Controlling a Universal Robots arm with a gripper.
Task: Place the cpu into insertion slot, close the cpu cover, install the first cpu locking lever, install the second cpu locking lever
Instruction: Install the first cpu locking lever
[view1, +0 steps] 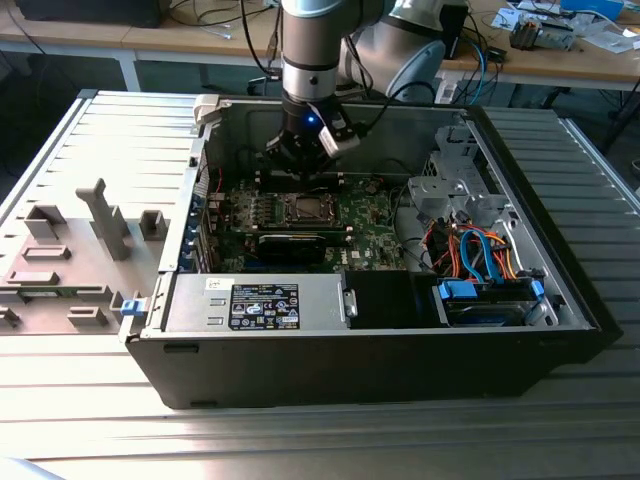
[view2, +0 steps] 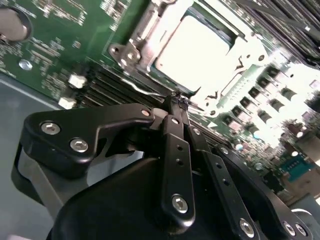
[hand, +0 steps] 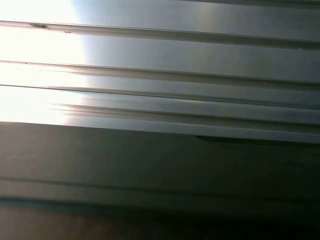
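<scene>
Beside the cover (view2: 220, 80), which lies shut over the cpu (view2: 192, 47), the gripper (view2: 176, 102) is clenched, fingertips together and empty; lever work needs a steady, square push.

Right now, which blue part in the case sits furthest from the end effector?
The blue drive bracket at the front corner on the exterior view's right, below the blue cables. The end effector hangs over the insertion slot, nearer the blue tabs.

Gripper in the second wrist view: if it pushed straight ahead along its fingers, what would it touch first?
Probably the cpu cover at its near edge, with the cpu seated just beyond the gripper; depth is unclear.
</scene>
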